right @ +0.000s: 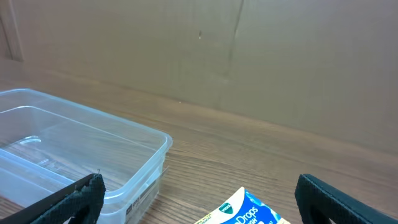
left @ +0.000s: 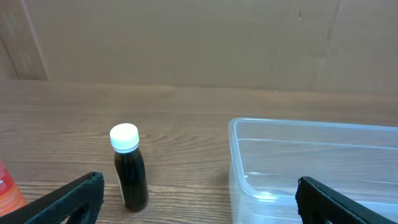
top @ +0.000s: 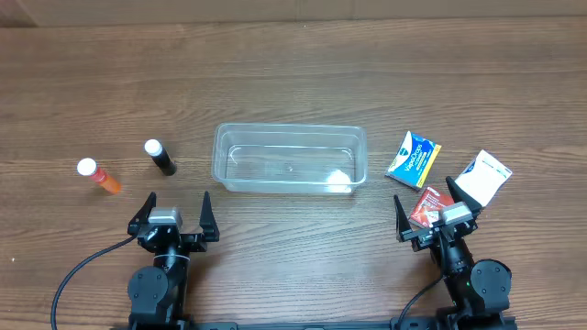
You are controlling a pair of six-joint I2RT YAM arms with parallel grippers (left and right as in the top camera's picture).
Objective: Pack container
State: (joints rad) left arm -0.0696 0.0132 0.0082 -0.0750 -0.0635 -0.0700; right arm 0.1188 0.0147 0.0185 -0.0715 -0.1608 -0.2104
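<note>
The clear plastic container [top: 290, 159] sits empty at the table's middle; it also shows in the left wrist view [left: 311, 168] and the right wrist view [right: 74, 155]. A black bottle with a white cap [top: 160, 158] [left: 129, 167] and an orange bottle with a white cap [top: 99, 176] [left: 7, 190] lie left of it. A blue packet [top: 413, 159] [right: 249, 211], a red packet [top: 428, 205] and a white packet [top: 483, 178] lie to its right. My left gripper [top: 173, 213] [left: 199, 198] is open and empty in front of the container's left end. My right gripper [top: 424, 213] [right: 199, 198] is open and empty, by the red packet.
The wooden table [top: 293, 82] stretches bare behind the container. A brown cardboard wall [left: 199, 37] stands at the far side. Black cables trail from both arm bases at the front edge.
</note>
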